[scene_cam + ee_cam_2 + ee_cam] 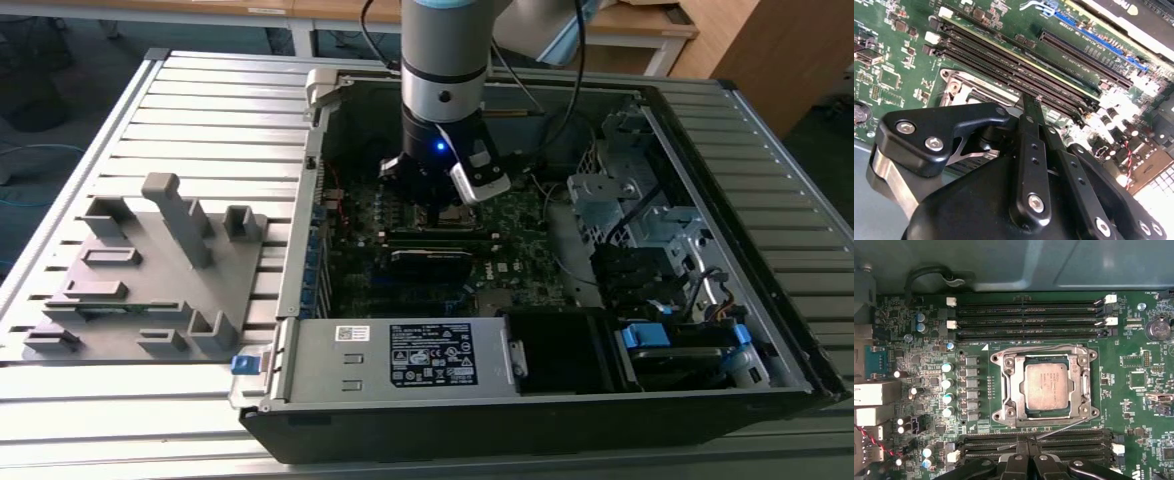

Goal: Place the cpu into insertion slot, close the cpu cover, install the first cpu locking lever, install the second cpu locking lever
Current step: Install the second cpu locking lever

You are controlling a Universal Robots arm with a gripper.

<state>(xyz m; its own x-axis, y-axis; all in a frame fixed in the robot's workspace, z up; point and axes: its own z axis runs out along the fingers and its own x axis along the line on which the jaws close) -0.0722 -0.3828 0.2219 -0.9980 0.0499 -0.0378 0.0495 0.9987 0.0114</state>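
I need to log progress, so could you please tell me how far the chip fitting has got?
In the first wrist view the chip sits in the socket with the metal cover down around it. A thin lever angles out below the socket, seemingly unlatched. The tool is beside that lever, so locking looks in hand or left.

I see even, fairly bright light; glare whitens the case edge (1154, 200) in the second wrist view's lower right, and the near gripper (1029, 150) looks soft.

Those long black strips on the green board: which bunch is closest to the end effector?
The memory strips beside the end effector, not those beyond the cpu.
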